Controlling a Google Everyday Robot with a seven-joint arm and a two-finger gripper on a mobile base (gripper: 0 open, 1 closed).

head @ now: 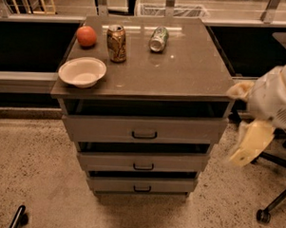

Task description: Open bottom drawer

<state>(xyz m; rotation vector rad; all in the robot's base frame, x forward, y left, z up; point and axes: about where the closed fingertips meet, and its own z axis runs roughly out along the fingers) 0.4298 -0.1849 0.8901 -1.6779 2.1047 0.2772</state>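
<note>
The bottom drawer is the lowest and narrowest of three grey-brown fronts in the cabinet, with a small dark bar handle at its centre. All three fronts stand slightly out from the cabinet, with dark gaps above them. My gripper is a blurred yellowish shape on the white arm at the right. It hangs beside the cabinet's right edge at the height of the top and middle drawers, well above and right of the bottom drawer's handle, touching nothing.
On the cabinet top stand a white bowl, an orange fruit, an upright can and a can lying down. A chair base with a castor is at the lower right. A black rod is at the lower left.
</note>
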